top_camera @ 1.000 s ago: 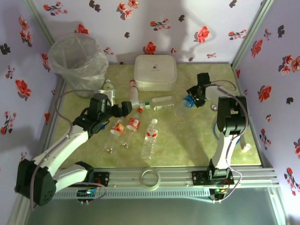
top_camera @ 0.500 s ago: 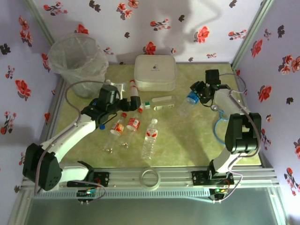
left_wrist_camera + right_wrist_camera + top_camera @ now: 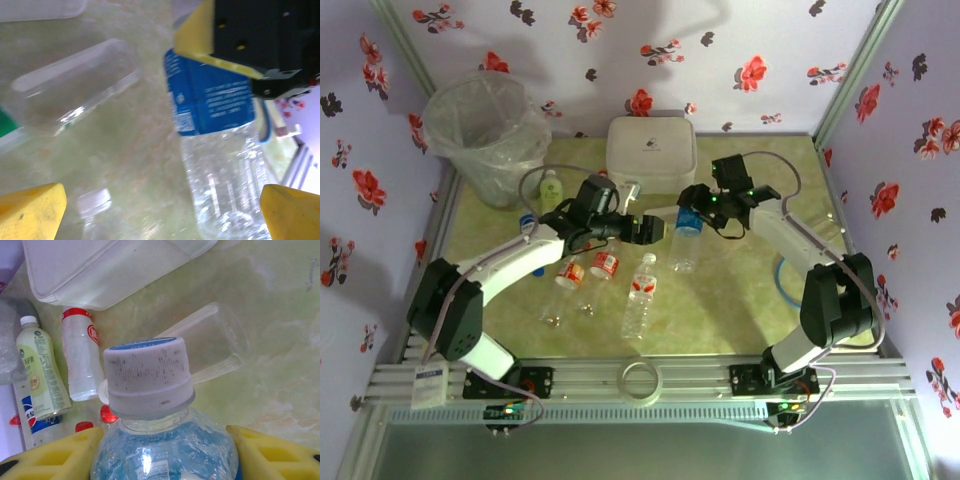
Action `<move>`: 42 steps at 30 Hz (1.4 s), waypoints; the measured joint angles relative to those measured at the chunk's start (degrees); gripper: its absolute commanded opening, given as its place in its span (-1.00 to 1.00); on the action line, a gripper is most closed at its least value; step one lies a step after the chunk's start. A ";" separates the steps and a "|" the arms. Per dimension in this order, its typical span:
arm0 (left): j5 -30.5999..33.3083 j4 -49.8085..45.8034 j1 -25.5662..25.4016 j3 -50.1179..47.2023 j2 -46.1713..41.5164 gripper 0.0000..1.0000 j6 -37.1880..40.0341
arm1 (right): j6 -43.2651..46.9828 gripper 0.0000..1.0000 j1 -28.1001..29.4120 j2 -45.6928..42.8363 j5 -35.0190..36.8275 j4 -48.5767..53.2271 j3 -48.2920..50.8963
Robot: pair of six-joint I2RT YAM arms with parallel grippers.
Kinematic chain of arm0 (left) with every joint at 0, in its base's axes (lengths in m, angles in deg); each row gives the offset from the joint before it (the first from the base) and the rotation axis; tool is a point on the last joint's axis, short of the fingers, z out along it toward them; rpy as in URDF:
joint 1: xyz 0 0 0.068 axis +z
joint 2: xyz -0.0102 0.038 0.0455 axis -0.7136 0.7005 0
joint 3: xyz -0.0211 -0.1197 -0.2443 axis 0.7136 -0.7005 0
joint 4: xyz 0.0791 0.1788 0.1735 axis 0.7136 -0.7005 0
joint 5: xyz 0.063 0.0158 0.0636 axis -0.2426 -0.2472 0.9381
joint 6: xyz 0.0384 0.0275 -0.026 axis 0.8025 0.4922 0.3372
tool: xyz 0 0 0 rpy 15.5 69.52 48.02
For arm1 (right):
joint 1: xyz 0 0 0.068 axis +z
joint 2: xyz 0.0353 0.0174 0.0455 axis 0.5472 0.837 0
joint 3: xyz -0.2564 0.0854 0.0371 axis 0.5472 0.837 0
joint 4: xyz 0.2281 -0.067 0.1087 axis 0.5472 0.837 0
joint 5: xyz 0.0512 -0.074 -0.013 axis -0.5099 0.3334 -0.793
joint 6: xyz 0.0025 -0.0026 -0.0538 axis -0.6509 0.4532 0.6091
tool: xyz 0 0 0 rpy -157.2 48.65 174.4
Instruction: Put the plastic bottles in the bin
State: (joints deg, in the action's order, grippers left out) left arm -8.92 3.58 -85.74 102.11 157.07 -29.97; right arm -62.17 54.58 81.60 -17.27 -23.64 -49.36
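Bottles lie loose on the near half of the table (image 3: 740, 310): a clear red-labelled bottle (image 3: 638, 293) with its long axis running near to far, and just beyond it to the left a pair of red-capped bottles (image 3: 605, 262) side by side. At mid-table the right gripper (image 3: 694, 212) is clamped on the shoulders of a blue-labelled bottle (image 3: 212, 102), yellow pads pressed to either side below its pale cap (image 3: 147, 375). That cap points into the wrist and the base toward the near edge, long axis tilted; whether the base touches the table I cannot tell. The left gripper (image 3: 648, 230) sits just beside it, jaws spread wide and empty, facing the label. Farther back a pale green bottle (image 3: 551, 188) lies at the left, and the white box (image 3: 650, 150) sits mid-rear. The bin (image 3: 490, 150) stands in the far left corner, well apart from the held bottle. I make out nothing inside its crinkly liner, so the task looks barely begun.
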 measured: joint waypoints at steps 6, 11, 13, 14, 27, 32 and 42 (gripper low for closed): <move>-4.76 6.03 -0.59 0.33 4.94 1.00 -4.57 | -1.53 0.23 2.27 0.00 0.00 -2.05 0.00; -6.99 7.61 -1.46 1.53 8.72 0.99 -6.67 | -3.74 0.27 3.39 0.00 -0.09 -4.81 0.13; -7.52 8.52 -1.64 1.77 9.44 0.98 -7.37 | -4.76 0.27 3.63 0.00 -0.35 -6.01 0.33; -7.80 9.09 -1.68 1.77 9.73 0.95 -7.96 | -5.27 0.28 3.74 0.00 -0.42 -6.54 0.39; -9.68 13.18 -1.68 1.79 10.45 0.18 -11.47 | -6.91 0.33 4.13 -0.04 -0.57 -8.41 0.50; -9.90 13.20 -1.66 1.79 10.45 0.15 -11.50 | -6.69 0.50 4.09 -0.35 -0.42 -8.26 0.59; -9.62 10.43 0.44 1.99 9.05 0.14 -9.55 | -3.78 0.99 -1.75 -9.20 0.09 -2.97 -0.59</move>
State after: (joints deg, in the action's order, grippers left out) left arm -18.53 14.01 -85.30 104.10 166.12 -39.53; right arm -65.96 52.83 72.40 -17.19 -26.61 -49.95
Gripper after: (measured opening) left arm 0.573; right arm 0.994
